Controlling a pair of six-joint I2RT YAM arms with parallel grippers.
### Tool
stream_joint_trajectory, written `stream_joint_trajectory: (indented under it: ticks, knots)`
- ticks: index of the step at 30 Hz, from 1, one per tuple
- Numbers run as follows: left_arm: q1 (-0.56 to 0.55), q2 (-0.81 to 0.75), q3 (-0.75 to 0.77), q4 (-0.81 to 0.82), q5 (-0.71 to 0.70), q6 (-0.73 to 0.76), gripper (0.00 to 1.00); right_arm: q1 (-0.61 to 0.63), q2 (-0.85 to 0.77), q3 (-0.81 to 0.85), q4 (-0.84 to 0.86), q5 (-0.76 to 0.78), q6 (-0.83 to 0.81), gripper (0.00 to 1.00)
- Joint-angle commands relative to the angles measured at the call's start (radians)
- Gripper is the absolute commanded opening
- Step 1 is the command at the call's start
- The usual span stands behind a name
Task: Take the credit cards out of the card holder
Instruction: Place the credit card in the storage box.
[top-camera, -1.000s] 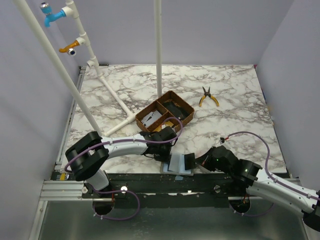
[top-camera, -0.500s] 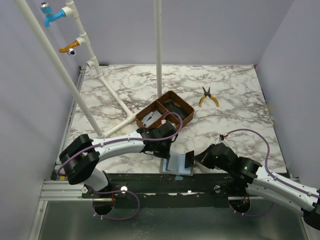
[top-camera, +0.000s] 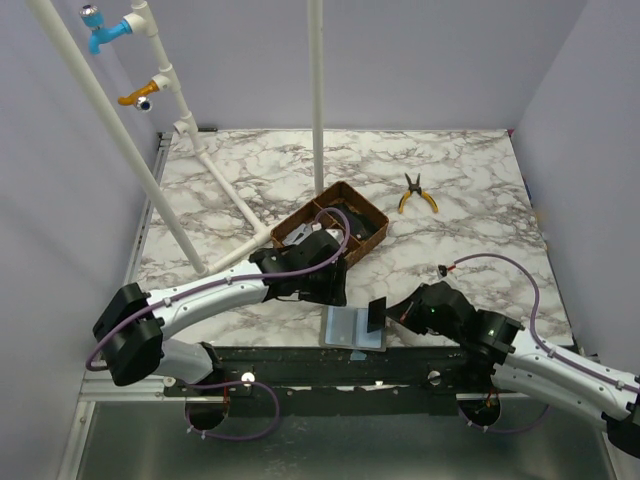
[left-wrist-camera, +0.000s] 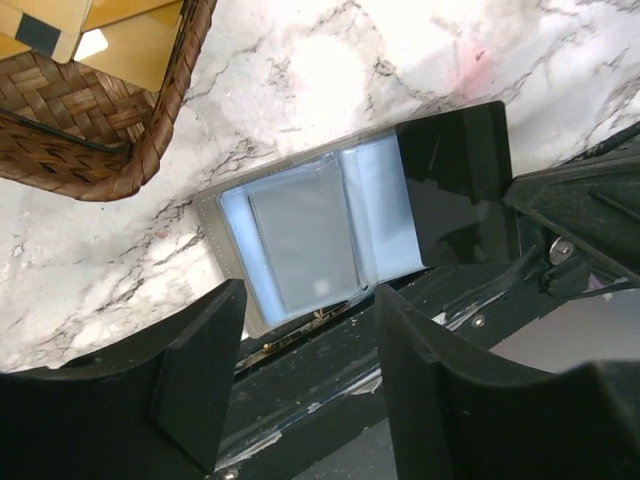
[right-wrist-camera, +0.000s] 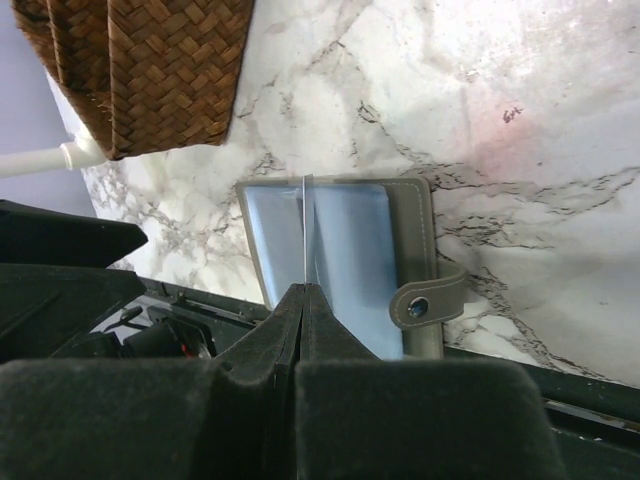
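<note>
The card holder (top-camera: 345, 328) lies open at the table's near edge, pale blue-grey inside (left-wrist-camera: 375, 215). A clear greyish sleeve lies on its left side. My right gripper (right-wrist-camera: 303, 292) is shut on a thin black card, which stands on edge. The holder's snap strap (right-wrist-camera: 430, 300) points to the right. My left gripper (left-wrist-camera: 310, 390) hangs open and empty above the holder's far side, fingers (left-wrist-camera: 195, 370) wide apart. From above, the left gripper (top-camera: 325, 288) is just behind the holder and the right gripper (top-camera: 376, 316) is on it.
A brown woven tray (top-camera: 370, 222) stands behind the holder; flat tan cards (left-wrist-camera: 130, 45) lie in it. Yellow-handled pliers (top-camera: 415, 193) rest at the back right. White pipes (top-camera: 230, 195) cross the left side, and a vertical pole (top-camera: 317, 100) rises behind the tray.
My left gripper went from shut to open and drew back from the holder toward the tray. The right gripper kept its pinch and lifted the black card slightly.
</note>
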Motion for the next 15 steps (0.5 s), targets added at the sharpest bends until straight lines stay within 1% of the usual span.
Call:
stream_joint_trajectory:
  ticks: [1, 5, 15]
  knots:
    - [0.021, -0.044, -0.003, 0.040, 0.067, 0.010, 0.60, -0.003, 0.016, 0.040, 0.022, 0.015, -0.001, 0.01]
    - [0.044, -0.071, -0.028, 0.077, 0.121, 0.001, 0.64, -0.004, 0.016, 0.046, 0.045, -0.001, 0.009, 0.00]
    - [0.142, -0.156, -0.140, 0.267, 0.356, -0.063, 0.72, -0.003, 0.022, 0.148, 0.083, -0.038, 0.010, 0.01]
